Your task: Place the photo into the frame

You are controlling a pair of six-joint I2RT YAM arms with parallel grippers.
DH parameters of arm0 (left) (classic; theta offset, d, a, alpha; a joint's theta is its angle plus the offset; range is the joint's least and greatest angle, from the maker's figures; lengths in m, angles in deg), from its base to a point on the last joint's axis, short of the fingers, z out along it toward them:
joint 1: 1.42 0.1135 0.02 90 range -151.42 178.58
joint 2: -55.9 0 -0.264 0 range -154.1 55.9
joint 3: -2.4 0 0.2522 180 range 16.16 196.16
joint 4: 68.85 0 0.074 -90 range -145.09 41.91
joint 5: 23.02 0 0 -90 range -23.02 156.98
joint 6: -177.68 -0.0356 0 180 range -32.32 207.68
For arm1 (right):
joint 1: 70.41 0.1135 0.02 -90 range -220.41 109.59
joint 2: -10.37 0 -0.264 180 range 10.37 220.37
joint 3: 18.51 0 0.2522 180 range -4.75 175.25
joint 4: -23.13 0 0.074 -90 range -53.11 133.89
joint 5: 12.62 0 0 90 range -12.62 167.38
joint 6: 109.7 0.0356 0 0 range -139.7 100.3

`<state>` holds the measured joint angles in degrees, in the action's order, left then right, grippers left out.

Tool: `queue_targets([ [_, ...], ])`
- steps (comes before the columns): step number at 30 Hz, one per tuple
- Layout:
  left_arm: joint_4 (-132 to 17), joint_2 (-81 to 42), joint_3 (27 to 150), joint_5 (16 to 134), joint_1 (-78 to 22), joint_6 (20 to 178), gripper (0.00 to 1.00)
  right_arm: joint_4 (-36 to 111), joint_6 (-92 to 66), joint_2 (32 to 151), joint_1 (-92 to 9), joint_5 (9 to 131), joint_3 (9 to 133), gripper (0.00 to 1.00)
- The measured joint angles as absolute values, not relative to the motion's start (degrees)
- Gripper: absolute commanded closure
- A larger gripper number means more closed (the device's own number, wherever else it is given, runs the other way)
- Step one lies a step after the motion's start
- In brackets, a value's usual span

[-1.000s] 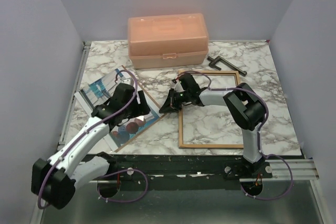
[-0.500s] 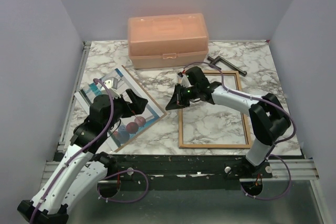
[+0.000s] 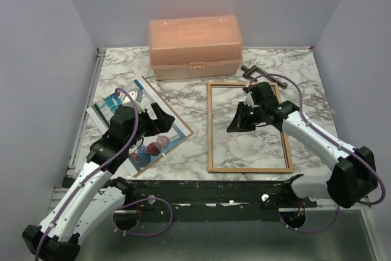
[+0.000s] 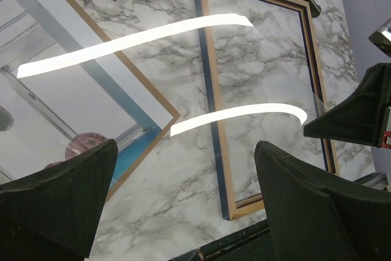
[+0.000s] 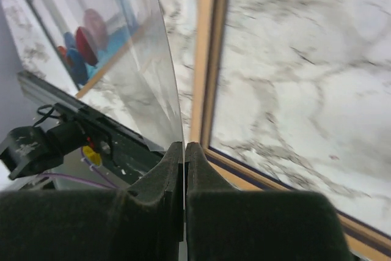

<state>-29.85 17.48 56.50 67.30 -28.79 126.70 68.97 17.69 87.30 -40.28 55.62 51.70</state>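
Right fingers (image 5: 156, 206) are pinching fully shut on a clear pane (image 5: 134, 90) by its edge, frame (image 5: 211, 59) lying flat just below them. Left fingers (image 4: 55, 200) are hanging spread wide, gripping nothing, photo (image 3: 142, 154) lying directly beneath them.

The photo (image 3: 160, 143), a glossy print of white columns over teal water with red and blue balloons, lies picture side up on the left of the marble surface (image 3: 195, 99), turned diagonally and partly hidden from above. Well apart to its right, the frame (image 3: 249, 169) lies flat and square to the surface edge, tan wood back up, navy showing along its sides, its opening showing bare marble.
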Motion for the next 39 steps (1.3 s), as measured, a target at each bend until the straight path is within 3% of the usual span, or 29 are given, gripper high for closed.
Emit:
queue_targets([
  [5,-30.7,16.5,56.3,68.0,-28.8,126.7,0.03,75.2,16.6,82.5,-43.2,59.5,48.1,0.95],
  [7,-31.0,16.1,56.1,68.2,-28.8,126.7,0.03,76.9,16.6,81.6,-43.3,60.4,46.7,0.75],
  [9,-31.1,15.8,56.0,68.2,-28.8,126.8,0.03,78.6,16.7,80.4,-43.3,61.4,44.9,0.46],
  [10,-31.1,15.7,55.9,68.2,-28.8,126.8,0.03,79.4,16.8,79.8,-43.3,61.8,44.2,0.36],
  [11,-31.1,15.6,55.8,68.2,-28.8,126.8,0.03,80.3,16.9,79.2,-43.4,62.3,43.7,0.28],
  [14,-31.4,15.3,55.8,68.4,-28.8,126.9,0.03,82.2,16.4,77.9,-43.4,64.5,43.3,0.17],
  [24,-31.9,11.4,55.1,68.7,-28.8,128.0,0.03,82.3,13.9,81.5,-43.4,70.6,46.3,0.12],
  [39,-26.1,-11.3,57.3,70.8,-27.6,130.1,0.03,72.4,10.4,101.9,-45.7,64.3,59.7,0.12],
])
